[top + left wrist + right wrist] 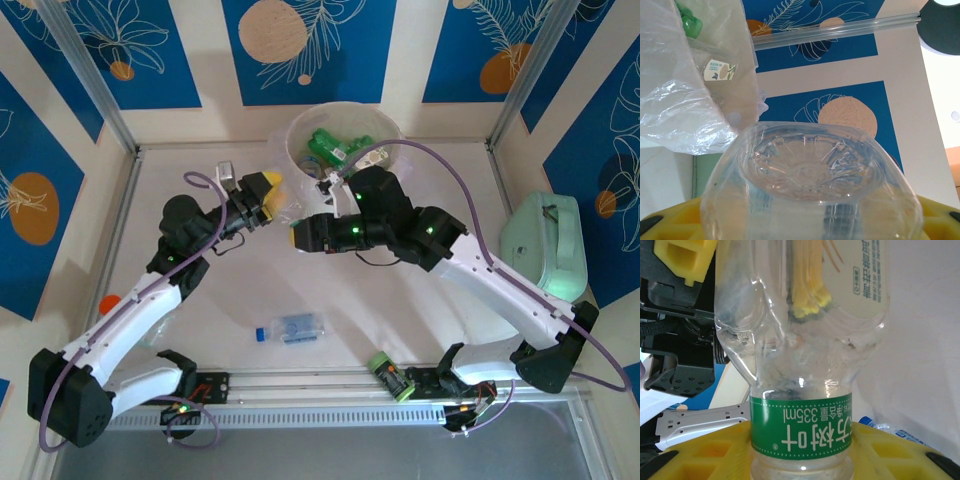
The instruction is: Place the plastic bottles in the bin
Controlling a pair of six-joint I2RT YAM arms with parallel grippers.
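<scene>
Yellow fingers [675, 227] of the left gripper [807, 225] are pinching a clear bottle [810, 175] by its sides. Its moulded base is pointing away from the jaws, and its neck is lying out of view past the lower edge. Up and to the left of those jaws the crinkled bag liner [685, 105] is hanging over the bin [340, 112]. Green bottles [689, 22] and a pale labelled one [720, 70] are showing inside it, blurred by the plastic.

The right gripper [801, 455] is clamping the same crumpled green-labelled bottle [800, 427] around its neck. The bottle is standing straight out from between the jaws and running off the upper edge, so its far end is cut off. Beyond the jaws a white printed label [860, 270] is showing; I cannot tell whether it belongs to the same bottle. Low to the right of these jaws a blue-capped bottle [892, 431] is lying on the table [400, 310], partly hidden by the finger.

In the top view both sets of jaws are hovering tip to tip just short of the bin, and the held bottle is hard to make out there. Well behind the right jaws, another green bottle [392, 377] is lying against the rail [320, 385].
</scene>
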